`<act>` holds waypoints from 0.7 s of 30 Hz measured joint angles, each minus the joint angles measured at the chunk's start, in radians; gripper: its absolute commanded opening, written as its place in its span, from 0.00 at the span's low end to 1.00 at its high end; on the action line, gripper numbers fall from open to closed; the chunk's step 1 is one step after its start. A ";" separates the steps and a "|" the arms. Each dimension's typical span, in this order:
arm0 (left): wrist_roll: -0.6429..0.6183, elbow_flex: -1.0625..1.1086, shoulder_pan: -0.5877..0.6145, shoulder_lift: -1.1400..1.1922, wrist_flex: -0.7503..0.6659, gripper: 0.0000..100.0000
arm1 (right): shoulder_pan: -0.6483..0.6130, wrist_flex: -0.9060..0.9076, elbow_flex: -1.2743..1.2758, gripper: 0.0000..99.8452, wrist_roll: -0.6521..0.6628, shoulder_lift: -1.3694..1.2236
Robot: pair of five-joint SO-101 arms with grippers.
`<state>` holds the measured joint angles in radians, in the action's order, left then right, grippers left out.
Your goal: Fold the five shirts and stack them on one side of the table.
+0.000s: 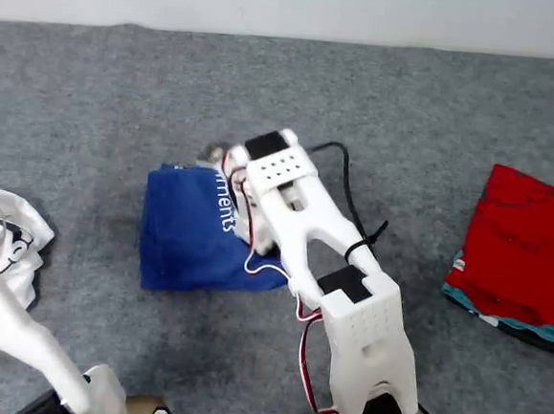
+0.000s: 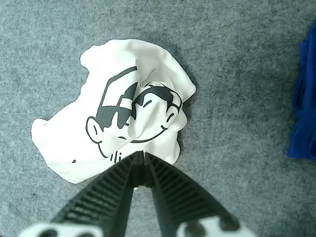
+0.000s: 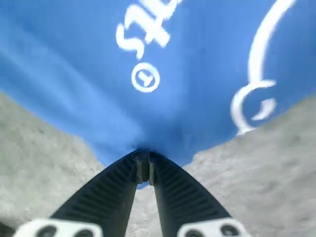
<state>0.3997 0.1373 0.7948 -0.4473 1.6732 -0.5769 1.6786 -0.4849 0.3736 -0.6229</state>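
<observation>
A blue shirt (image 1: 184,233) with white print lies partly folded mid-table. My right gripper (image 3: 143,165) is shut on a pinch of its blue cloth (image 3: 163,84) at the shirt's right edge; in the high view the right arm (image 1: 300,214) stretches over the shirt. A crumpled white shirt (image 2: 123,118) with a black cartoon print lies at the table's left (image 1: 20,240). My left gripper (image 2: 139,160) is shut, its tips over the near edge of the white shirt. A folded red shirt (image 1: 529,241) rests on a teal one (image 1: 499,318) at the right.
The table is covered in grey carpet (image 1: 409,112). The blue shirt's edge (image 2: 305,98) shows beside the white shirt with bare carpet between them. The left arm (image 1: 4,325) rises from the front left corner.
</observation>
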 measured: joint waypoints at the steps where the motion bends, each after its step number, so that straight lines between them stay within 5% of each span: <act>1: 0.000 0.000 0.000 0.000 0.000 0.00 | -0.008 0.000 -0.041 0.01 -0.002 0.006; 21: 0.000 0.000 0.000 0.000 0.000 0.00 | -0.187 -0.663 -0.252 0.01 0.002 -0.238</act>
<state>0.3997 0.1373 0.7948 -0.4473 1.6732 -0.7641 1.0157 -0.7365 0.3751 -0.8608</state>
